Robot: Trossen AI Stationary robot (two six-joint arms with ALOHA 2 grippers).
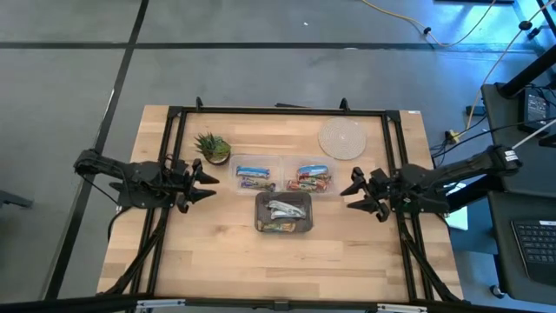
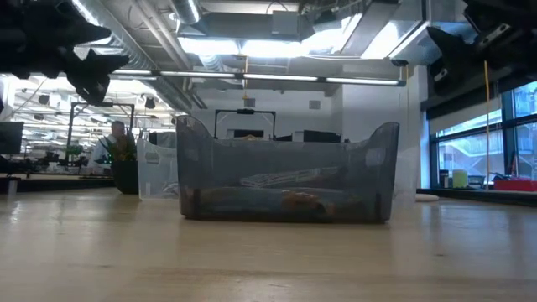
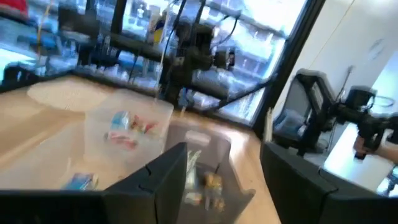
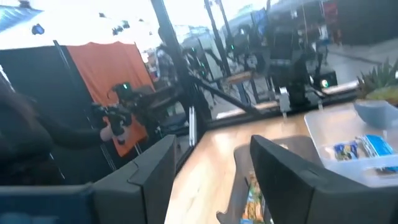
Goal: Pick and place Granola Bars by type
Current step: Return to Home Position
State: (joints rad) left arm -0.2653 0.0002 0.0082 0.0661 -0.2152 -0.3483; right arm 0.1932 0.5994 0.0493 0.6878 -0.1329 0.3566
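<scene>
The granola bars lie in three containers mid-table. A blue bar and a purple, multicoloured one lie in the left clear tub. Multicoloured foil bars [image 1: 310,177] fill the right clear tub. Silver-white bars [image 1: 284,208] and a few coloured ones [image 3: 212,182] sit in the grey bin [image 2: 285,180] nearer the front edge. My left gripper [image 1: 207,183] hovers open to the left of the tubs, above the table. My right gripper [image 1: 354,194] hovers open to their right. In each wrist view the fingers stand apart with nothing between them: left gripper [image 3: 224,186], right gripper [image 4: 211,180].
A small potted plant [image 1: 212,147] stands behind the left gripper's side of the tubs. A round woven coaster [image 1: 342,138] lies near the far right. A black frame [image 1: 278,110] runs around the table. Bare wood [image 1: 287,265] spreads along the near edge.
</scene>
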